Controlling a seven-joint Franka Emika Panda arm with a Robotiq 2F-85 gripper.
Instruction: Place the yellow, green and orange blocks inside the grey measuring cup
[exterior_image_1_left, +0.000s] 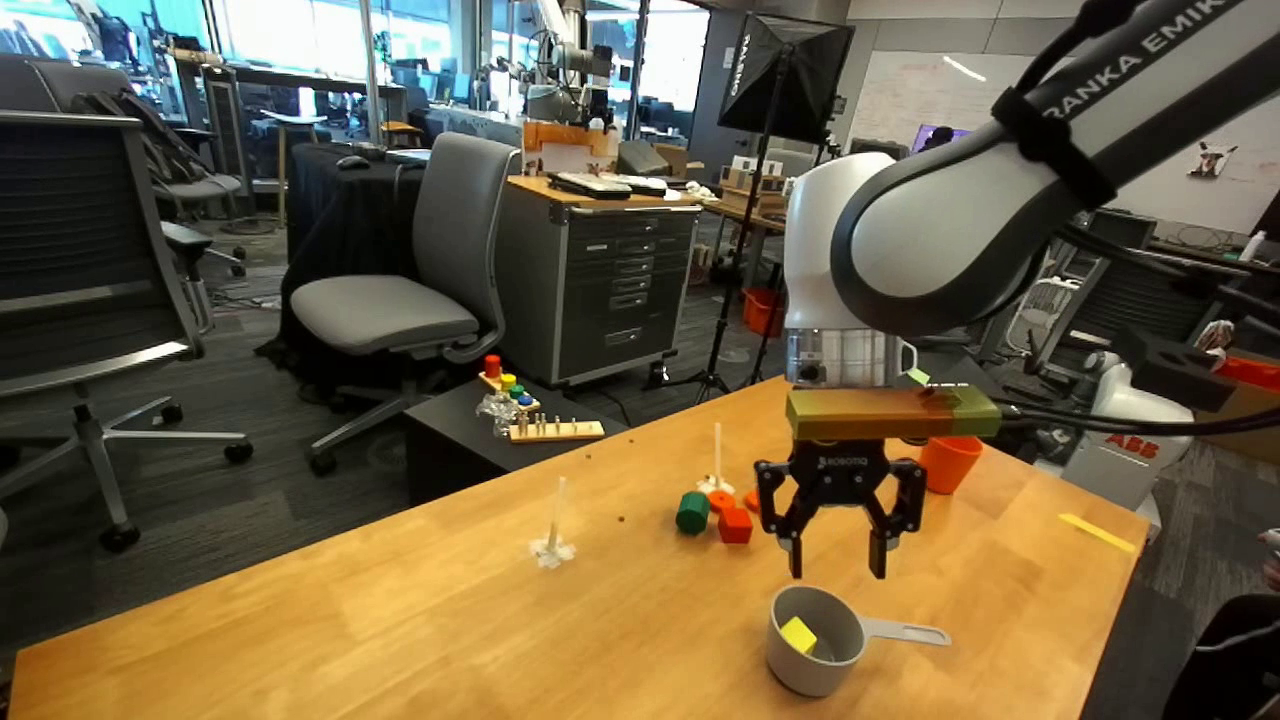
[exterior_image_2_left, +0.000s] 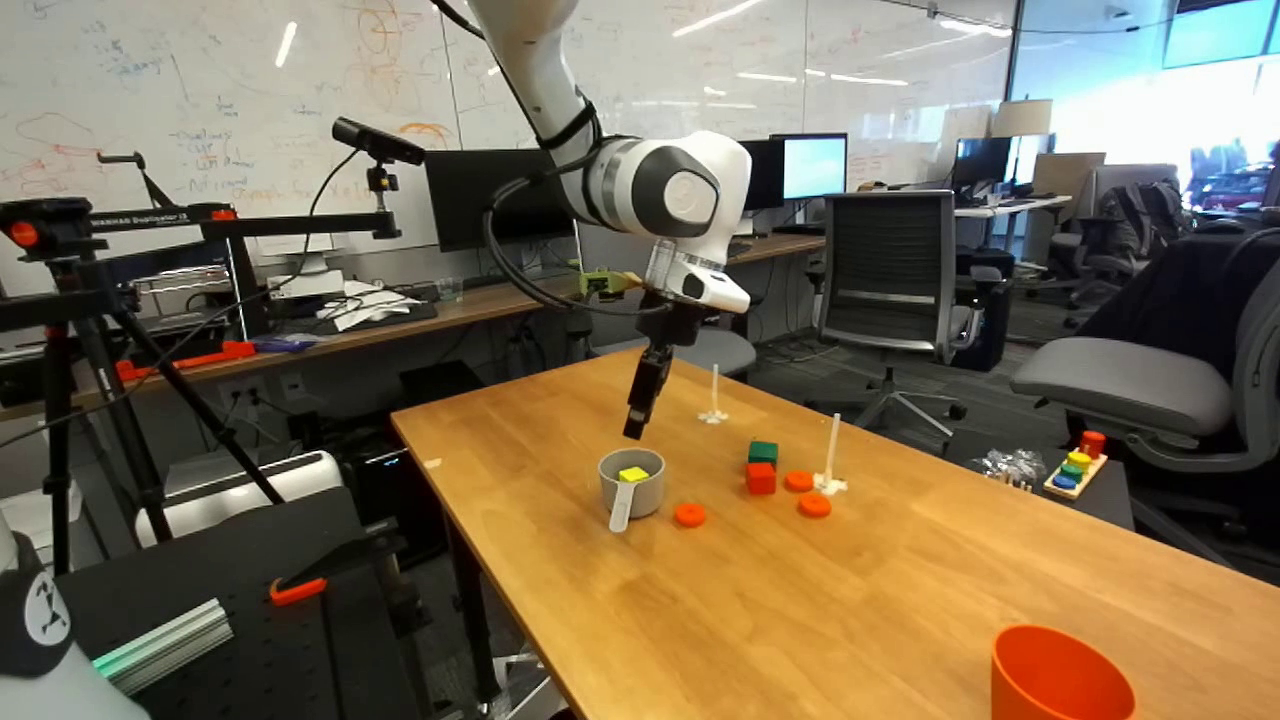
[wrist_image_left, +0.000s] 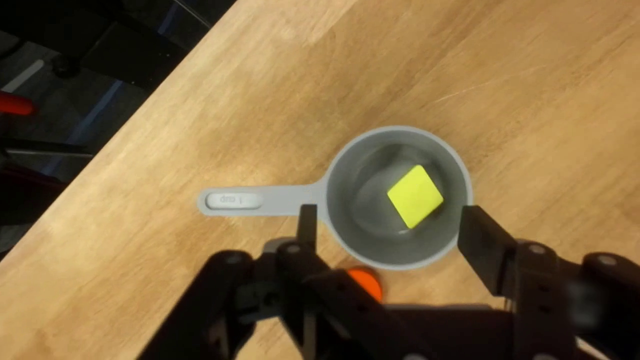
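The grey measuring cup (exterior_image_1_left: 797, 672) stands upright on the table in both exterior views (exterior_image_2_left: 652, 497), and it shows from above in the wrist view (wrist_image_left: 370, 200). The yellow block (wrist_image_left: 415, 196) lies inside the cup, and it shows in both exterior views (exterior_image_1_left: 798, 635) (exterior_image_2_left: 633, 475). The green block (exterior_image_1_left: 692, 513) (exterior_image_2_left: 763, 453) and the orange-red block (exterior_image_1_left: 735, 526) (exterior_image_2_left: 761, 478) lie close together on the table. Both are out of the wrist view. My gripper (exterior_image_1_left: 837, 573) (exterior_image_2_left: 634, 430) (wrist_image_left: 390, 212) is open and empty above the cup, fingers pointing down.
Flat orange discs (exterior_image_2_left: 690, 515) (exterior_image_2_left: 799, 481) (exterior_image_2_left: 814, 505) lie near the cup and blocks; part of an orange disc (wrist_image_left: 366, 283) shows beside the cup. Thin white pegs (exterior_image_1_left: 557, 515) (exterior_image_1_left: 717, 455) stand taped to the table. An orange cup (exterior_image_1_left: 951, 465) (exterior_image_2_left: 1055, 680) stands on it.
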